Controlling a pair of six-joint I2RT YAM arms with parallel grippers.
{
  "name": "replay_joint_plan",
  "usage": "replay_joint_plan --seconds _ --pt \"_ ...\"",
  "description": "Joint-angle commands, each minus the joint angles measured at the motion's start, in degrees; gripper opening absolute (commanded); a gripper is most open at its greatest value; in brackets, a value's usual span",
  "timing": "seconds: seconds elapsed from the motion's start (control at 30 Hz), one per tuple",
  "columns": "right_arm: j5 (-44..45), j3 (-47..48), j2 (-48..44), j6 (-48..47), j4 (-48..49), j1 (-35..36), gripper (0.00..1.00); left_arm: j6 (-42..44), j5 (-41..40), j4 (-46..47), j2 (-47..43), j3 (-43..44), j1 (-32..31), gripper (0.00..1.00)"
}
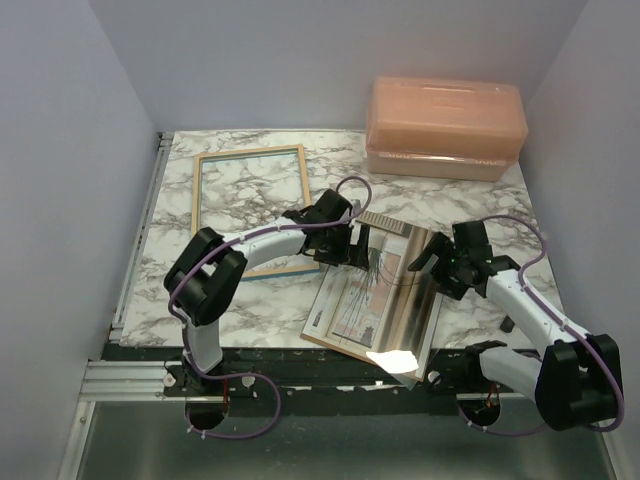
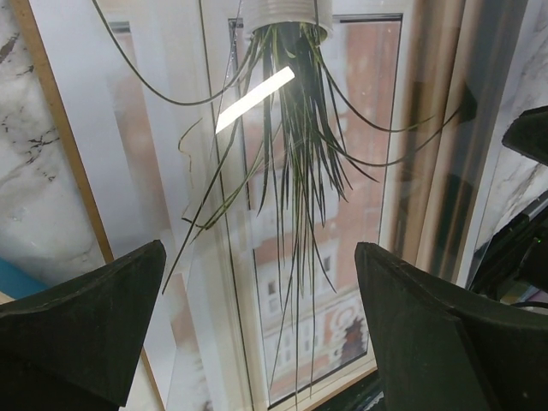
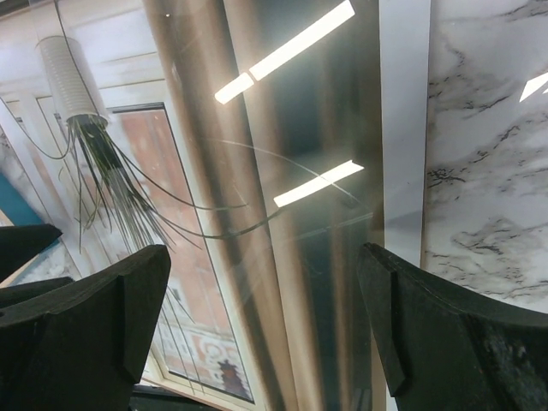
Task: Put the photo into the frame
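The big shiny plant photo lies on the marble table beside the thin wooden frame (pale side up), and the left gripper and the right gripper hang over its two edges, fingers wide apart, probably to lift it together.
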Motion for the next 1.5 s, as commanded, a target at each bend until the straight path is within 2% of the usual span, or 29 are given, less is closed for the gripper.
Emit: replay_joint_plan --seconds 0.0,0.5,1.03,1.13,1.37,1.47 --pt "-1.53 -0.78 0.14 0.9 -0.36 -0.24 1.0 1.62 2.43 2.1 2.77 1.0 -0.73 0.94" --pt "-3.98 -3.59 3.44 0.57 3.68 -0.2 1.0 1.99 11.89 3.88 1.84 -3.85 -2.69 0.89" --pt "-9.92 -3.68 5.4 -3.24 6.72 -0.26 1.0 0.05 22.75 13.5 -5.43 -14.7 -3.39 0.83" --pt "-11.12 -3.59 5.7 -3.95 7.23 -0.24 1.0 -0.11 21.25 13.65 -6.92 -16.16 -3.39 0.83" --pt "-12.82 -3.33 6.38 -6.02 7.18 -0.18 1.0 -0.24 9.7 9.88 -12.52 -19.79 -1.78 0.89" --pt "-13.91 -3.5 6.97 -6.68 7.63 -0.19 1.0 -0.21 7.49 9.6 -14.95 -22.5 0.06 0.89"
